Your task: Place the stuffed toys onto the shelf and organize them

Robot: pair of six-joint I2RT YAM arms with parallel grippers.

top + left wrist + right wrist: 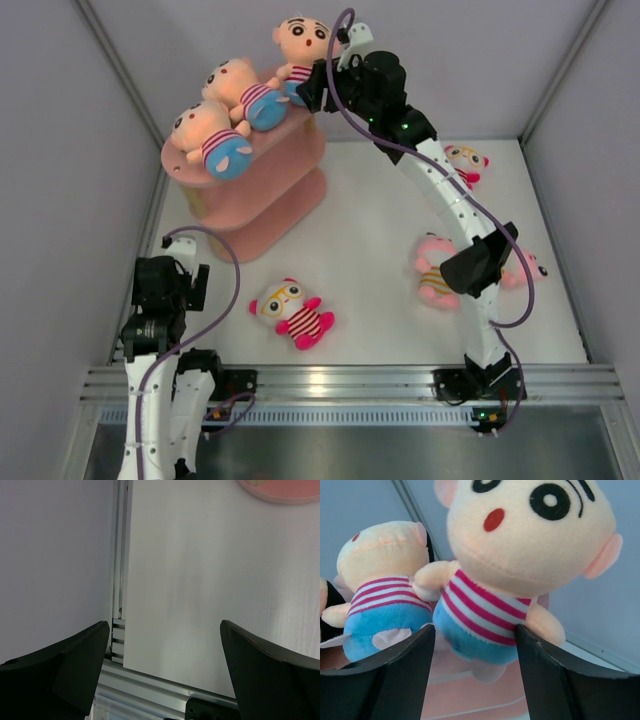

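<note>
Top external view first: what surface, what room?

— A white table [370, 290], closed in by plain grey walls [60, 150] on the left, right and far sides. A ribbed aluminium rail [350, 383] runs along the near edge, where my two arms are bolted. The shelf [270, 195] stands at the far left, near the left wall.

Where are the toys, and your claws?

— Three peach-headed ones are on the top board: the first lying toy [212, 140], the second lying toy [245, 92] and the upright toy [300, 40] at the far end. My right claw [474, 632] has a finger on each side of the upright toy's blue bottom; I cannot tell whether they squeeze it or only flank it. My left claw [165, 630] hangs spread wide over bare table beside the left wall. The glasses toy [293, 312] lies on the table, apart from the shelf.

What can't you make out?

— My right arm crosses the pink striped toy [436, 272] and half hides the far toy [465, 160]. A pink scrap [530, 268] peeks out beyond the arm; I cannot tell what it is. The top board covers most of the lower boards. The right wrist view cuts off the upright toy's head.
</note>
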